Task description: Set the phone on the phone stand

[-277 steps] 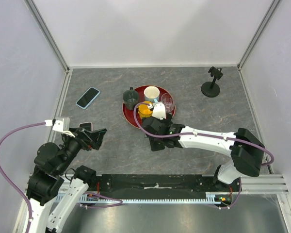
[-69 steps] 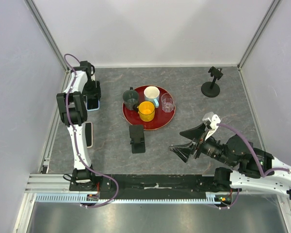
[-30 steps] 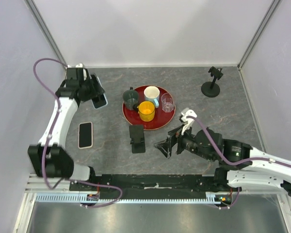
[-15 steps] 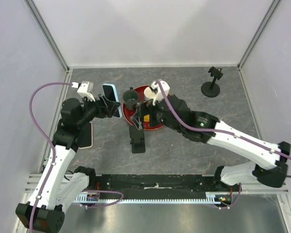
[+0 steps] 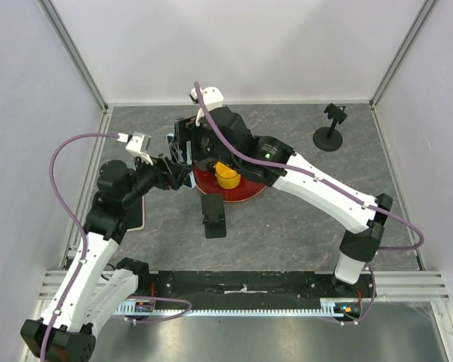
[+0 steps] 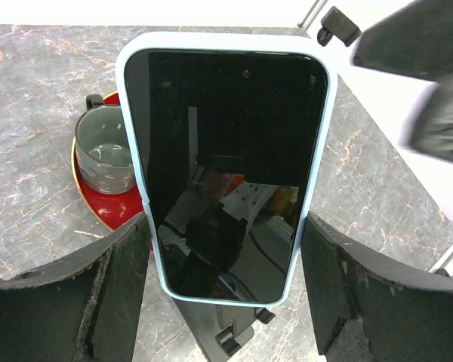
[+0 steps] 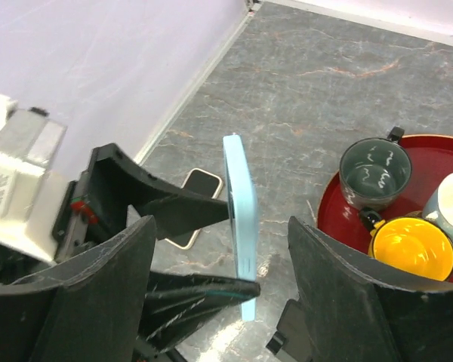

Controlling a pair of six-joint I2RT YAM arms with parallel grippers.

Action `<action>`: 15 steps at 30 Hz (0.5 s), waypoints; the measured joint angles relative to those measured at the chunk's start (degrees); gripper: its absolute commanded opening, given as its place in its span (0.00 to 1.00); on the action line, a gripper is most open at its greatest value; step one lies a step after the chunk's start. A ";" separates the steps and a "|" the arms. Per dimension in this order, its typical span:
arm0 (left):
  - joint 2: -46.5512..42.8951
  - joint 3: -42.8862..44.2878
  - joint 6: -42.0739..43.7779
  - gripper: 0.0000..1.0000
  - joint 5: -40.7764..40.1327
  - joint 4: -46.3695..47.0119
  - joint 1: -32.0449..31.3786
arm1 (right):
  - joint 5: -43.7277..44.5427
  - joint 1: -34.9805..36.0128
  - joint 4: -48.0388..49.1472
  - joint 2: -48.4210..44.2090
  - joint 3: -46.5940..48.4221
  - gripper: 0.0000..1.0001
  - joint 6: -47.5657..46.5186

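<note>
My left gripper [image 6: 225, 230] is shut on a light-blue-cased phone [image 6: 226, 151] and holds it upright in the air, screen to its camera. My right gripper [image 7: 220, 226] is open, with a jaw on either side of the phone's thin edge [image 7: 238, 226] and a gap on both sides. In the top view the two grippers meet left of the tray, left [image 5: 172, 172] and right [image 5: 185, 143], and the phone is mostly hidden. A black phone stand [image 5: 214, 216] stands on the table in front of the tray; it also shows below the phone in the left wrist view [image 6: 230, 335].
A red tray [image 5: 245, 194] holds a grey mug [image 6: 106, 147], a yellow cup [image 5: 226, 175] and more cups. A second phone [image 7: 190, 219] lies flat at the left. A taller black stand [image 5: 330, 128] is at the back right.
My left gripper has picked the blue phone up from the far left and carried it toward the tray. My right arm has swung across to the back left, its open jaws now straddling the phone.
</note>
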 measured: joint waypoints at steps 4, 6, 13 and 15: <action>0.00 0.00 0.02 0.02 0.02 0.04 -0.81 | 2.51 0.00 -0.22 2.67 0.87 0.66 0.00; 0.00 0.00 0.00 0.02 0.07 0.13 -0.90 | 3.37 -0.02 -0.28 3.78 0.87 0.64 -0.13; 1.20 0.00 0.02 0.02 0.31 0.44 -0.94 | 4.13 -0.17 0.70 5.16 -1.22 0.28 -1.62; 1.44 0.00 0.02 0.02 0.42 0.44 -0.96 | 3.78 -0.33 1.75 5.16 -2.89 0.22 -2.54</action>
